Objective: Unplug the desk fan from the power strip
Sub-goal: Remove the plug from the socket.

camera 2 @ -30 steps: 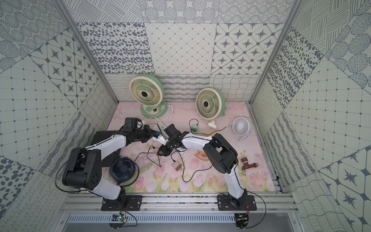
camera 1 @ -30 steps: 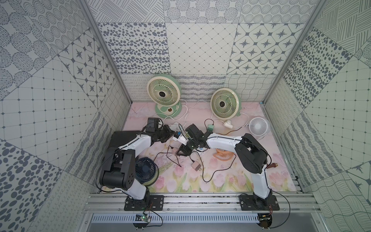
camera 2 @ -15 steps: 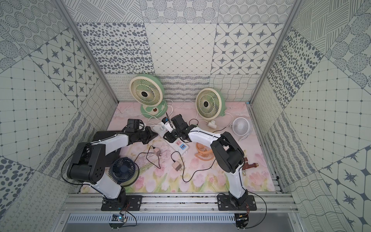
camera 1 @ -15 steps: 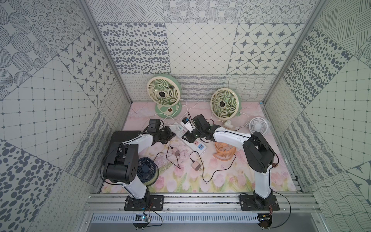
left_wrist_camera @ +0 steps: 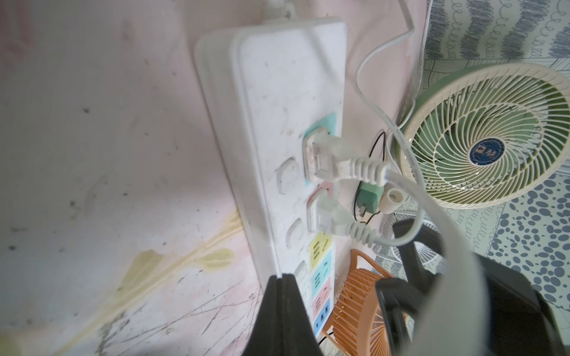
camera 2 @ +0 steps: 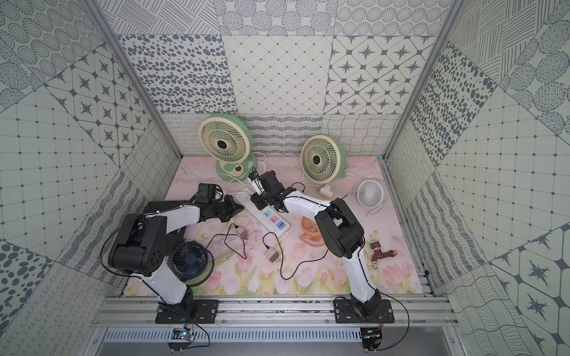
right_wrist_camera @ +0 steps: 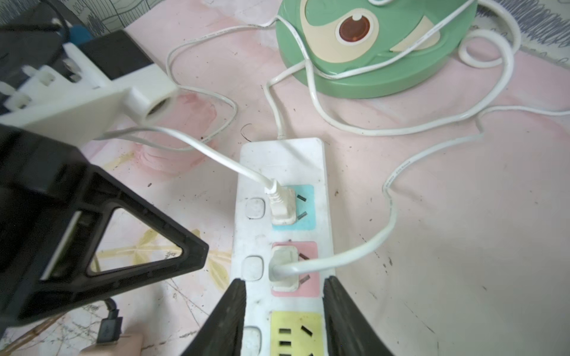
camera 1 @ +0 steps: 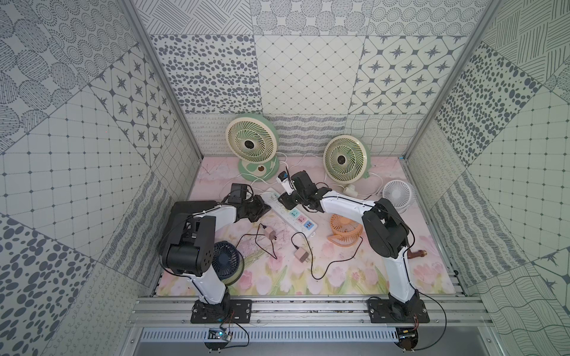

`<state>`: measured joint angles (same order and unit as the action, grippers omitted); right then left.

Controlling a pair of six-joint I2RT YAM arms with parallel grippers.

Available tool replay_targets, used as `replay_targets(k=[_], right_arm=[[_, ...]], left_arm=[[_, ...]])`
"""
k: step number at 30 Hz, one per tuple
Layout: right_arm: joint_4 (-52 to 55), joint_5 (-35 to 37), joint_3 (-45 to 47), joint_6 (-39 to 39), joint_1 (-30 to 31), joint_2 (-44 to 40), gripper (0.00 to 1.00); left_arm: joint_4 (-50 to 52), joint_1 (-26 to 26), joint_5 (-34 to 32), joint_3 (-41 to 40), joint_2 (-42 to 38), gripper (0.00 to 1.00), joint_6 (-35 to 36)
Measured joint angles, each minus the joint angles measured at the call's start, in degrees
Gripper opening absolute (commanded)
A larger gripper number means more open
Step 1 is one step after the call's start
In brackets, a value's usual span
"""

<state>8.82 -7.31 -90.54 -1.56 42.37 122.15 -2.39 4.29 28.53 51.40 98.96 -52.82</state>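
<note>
The bench [camera 1: 354, 277] has a pink floral surface and fills the lower middle of both top views.

The taller green fan [camera 1: 251, 143] stands at the upper middle of the frame, against the back wall. The second green fan [camera 1: 345, 158] stands to its right.

The power strip [camera 1: 291, 217] lies flat on the bench at the centre of the frame. It runs diagonally from upper left to lower right, between the two arms (the yellow, green, pink and blue sockets toward its lower-right end are unoccupied).

The left claw [left_wrist_camera: 282, 277] has its jaws fully together and grips nothing. Its tip sits just beside the strip's long edge; contact cannot be confirmed.

The right claw [right_wrist_camera: 283, 308] has its jaws partly apart and holds nothing. Its fingers [right_wrist_camera: 231, 308] stand over the strip on either side of the yellow socket, just short of the pink one.

The first white plug [right_wrist_camera: 282, 206] sits in the blue socket. The second white plug [right_wrist_camera: 283, 268] sits in the pink socket next to it. Which fan each cord serves cannot be told.
</note>
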Motion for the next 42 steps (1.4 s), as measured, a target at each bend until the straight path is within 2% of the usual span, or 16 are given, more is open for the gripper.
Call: replay_targets(k=[11, 31, 37, 42], right_arm=[[1.6, -0.3, -5.4, -0.6, -0.1, 5.1, 0.37], [2.0, -3.0, -6.4, -0.4, -0.1, 6.5, 0.08], [2.0, -3.0, -6.4, -0.1, -0.1, 6.5, 0.02], [1.9, -3.0, -6.4, 0.1, -0.1, 6.5, 0.01]], left_arm=[[-1.3, 0.0, 0.2, 0.5, 1.2, 0.0, -0.8], [-1.7, 0.8, 0.2, 2.5, 2.8, 0.0, -1.6], [-1.7, 1.2, 0.2, 4.0, 4.2, 0.0, -1.6], [-1.7, 1.6, 0.1, 5.7, 6.3, 0.0, -1.6]])
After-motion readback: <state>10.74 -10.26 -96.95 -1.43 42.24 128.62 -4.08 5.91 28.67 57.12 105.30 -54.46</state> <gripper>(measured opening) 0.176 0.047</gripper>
